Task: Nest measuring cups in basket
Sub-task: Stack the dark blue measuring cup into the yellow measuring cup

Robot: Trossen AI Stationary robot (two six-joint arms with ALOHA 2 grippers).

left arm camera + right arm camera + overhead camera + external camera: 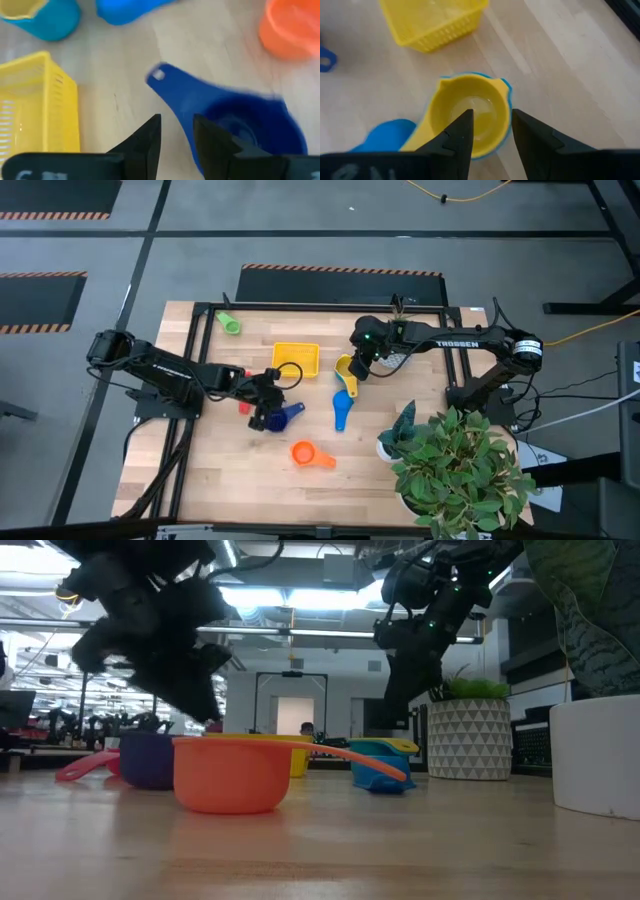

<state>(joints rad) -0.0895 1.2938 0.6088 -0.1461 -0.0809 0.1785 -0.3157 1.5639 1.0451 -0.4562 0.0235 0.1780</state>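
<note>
My left gripper (270, 418) (177, 137) hangs open with a narrow gap over the dark blue cup (291, 412) (235, 125), where handle meets bowl. That cup sits on the table, and a red cup (88, 766) lies behind it. My right gripper (360, 366) (489, 127) is open above a yellow cup (470, 112) nested in the light blue cup (506, 87) (385, 762). The yellow basket (296, 360) (432, 22) stands between the arms. The blue cup (342, 414), orange cup (311, 454) (232, 775) and green cup (230, 324) lie apart on the table. My right gripper comes from above at the yellow cup's rim (500, 107), with one finger (462, 130) over the bowl and the other (527, 130) outside it. Whether either finger touches the cup, I cannot tell. The nested cups rest on the table.
A white patterned plant pot (468, 740) stands right of the right gripper. A big leafy plant (460, 470) in a white pot (595, 755) fills the near right corner. A black frame (300, 306) runs along the table's far edge. Bare wood lies at the near left.
</note>
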